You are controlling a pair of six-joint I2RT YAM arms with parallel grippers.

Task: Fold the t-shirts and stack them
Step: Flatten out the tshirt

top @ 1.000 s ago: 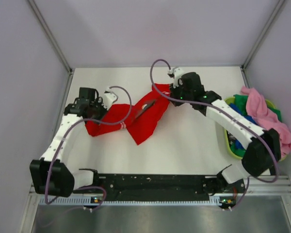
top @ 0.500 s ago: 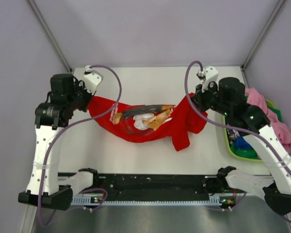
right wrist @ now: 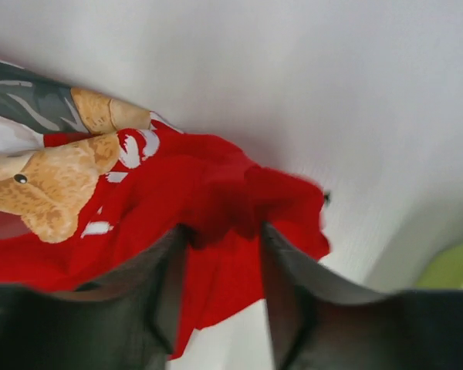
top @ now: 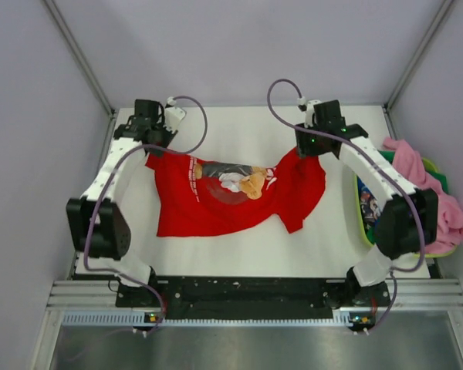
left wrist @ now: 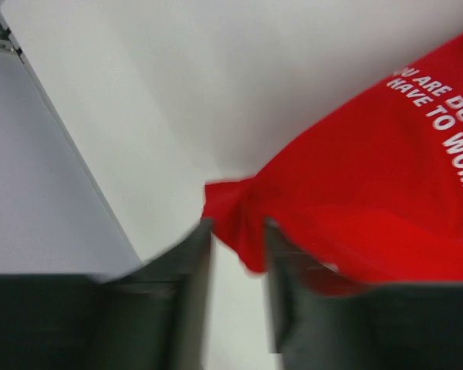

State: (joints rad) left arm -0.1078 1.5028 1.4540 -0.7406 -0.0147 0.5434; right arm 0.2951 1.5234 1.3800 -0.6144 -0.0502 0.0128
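Left gripper (left wrist: 238,228) and right gripper (right wrist: 220,239) are each releasing the red t-shirt (top: 216,212) at a shoulder.
Limp and light, it is draping flat, likely handling best by corners.

Red t-shirt (left wrist: 370,193): lettering cut off at my left wrist view's edge. Basket (top: 360,227), counter's right edge: largely covered.

I see the bright red cloth t-shirt (top: 216,208), teddy-bear print up, spread across the middle of the white table (top: 239,123). My left gripper (top: 151,148) meets its 10 o'clock corner and my right gripper (top: 305,150) its 2 o'clock corner. At the table's 3 o'clock, a pink cloth shirt (top: 424,177) drapes over the round lime-green plastic basket (top: 358,220).
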